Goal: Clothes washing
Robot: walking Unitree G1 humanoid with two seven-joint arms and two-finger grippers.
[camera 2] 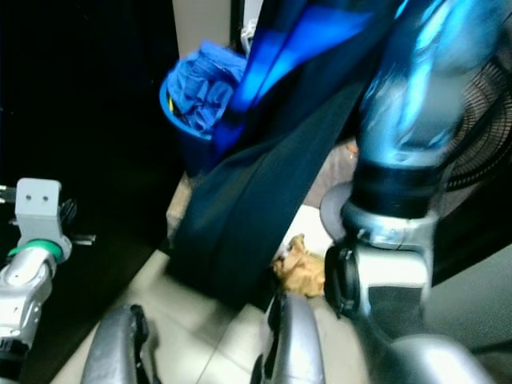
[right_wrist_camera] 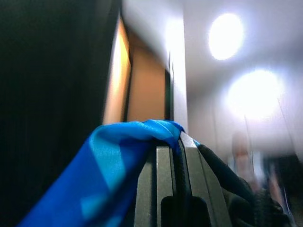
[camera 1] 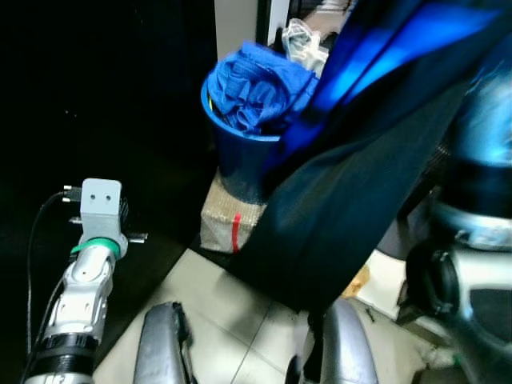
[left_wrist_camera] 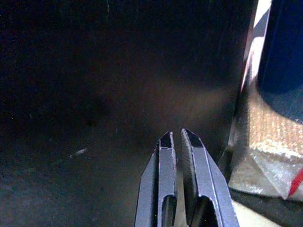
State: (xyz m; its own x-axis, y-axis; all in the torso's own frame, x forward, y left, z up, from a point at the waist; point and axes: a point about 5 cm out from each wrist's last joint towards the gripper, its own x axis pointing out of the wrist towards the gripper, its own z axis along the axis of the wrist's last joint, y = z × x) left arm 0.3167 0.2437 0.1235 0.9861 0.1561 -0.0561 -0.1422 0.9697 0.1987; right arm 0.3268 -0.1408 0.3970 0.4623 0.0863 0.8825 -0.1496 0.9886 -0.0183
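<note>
Left eye view. The right arm is raised, and a dark garment [camera 1: 344, 200] with a bright blue stripe hangs from it in a long drape beside the blue bucket [camera 1: 240, 160]. The bucket, heaped with blue clothes [camera 1: 256, 84], stands on a bubble-wrapped box [camera 1: 228, 224] with a red mark, against a black surface. The left arm [camera 1: 84, 280] is held low on the bucket's near left side. The floor [camera 1: 208, 312] by the box is pale tile.

Right eye view. A crumpled brown wad [camera 2: 300, 268] lies on the floor just behind the garment's lower edge. A round grille [camera 2: 484, 128], probably a fan, stands on the side of the arm away from the bucket.

Left wrist view. The left claw [left_wrist_camera: 178, 142] is empty, its fingers together, pointing at the black surface next to the box.

Right wrist view. The right claw [right_wrist_camera: 176, 146] is clamped on the blue fold of the garment, aimed up at a ceiling with two lamps [right_wrist_camera: 226, 35].

Judgement: the step is carrying one garment away from the bucket. It is best done by keeping the pinch firm and lifting high enough that the hem clears bucket and floor.
</note>
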